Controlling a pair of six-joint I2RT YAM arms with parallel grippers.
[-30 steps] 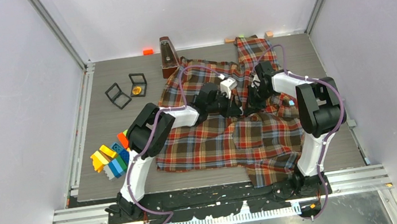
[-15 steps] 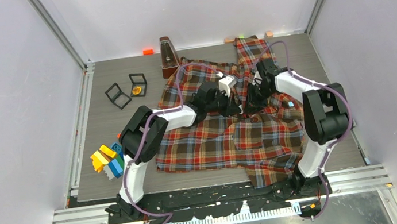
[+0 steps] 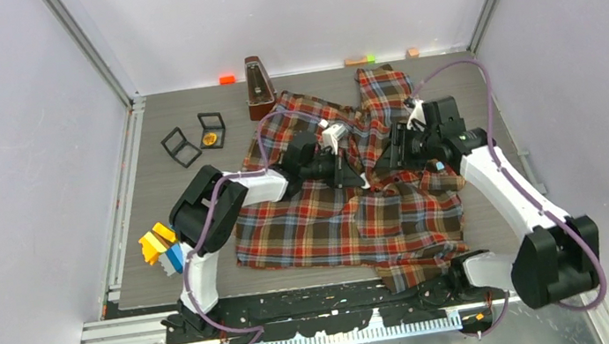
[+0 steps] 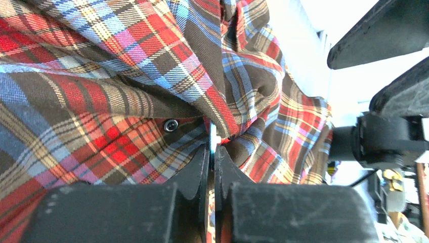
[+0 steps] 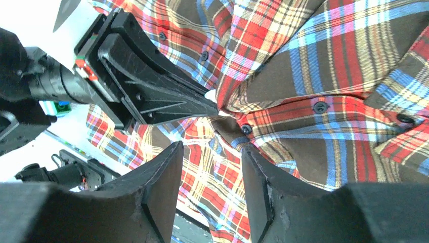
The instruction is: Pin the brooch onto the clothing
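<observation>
Grey tabletop [image 3: 152, 192] carries the plaid shirt [image 3: 352, 219], spread between both arms. At its button placket the left gripper [image 4: 212, 148] pinches a raised fold beside a dark button [image 4: 170, 124], fingers pressed together. Just beside it, the right gripper [image 5: 211, 147] hovers over the fabric, fingers apart.

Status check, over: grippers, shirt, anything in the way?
Left gripper shut on small white piece against the shirt. Right gripper open, tips facing it. Brooch not made out. No obstruction seen.
</observation>
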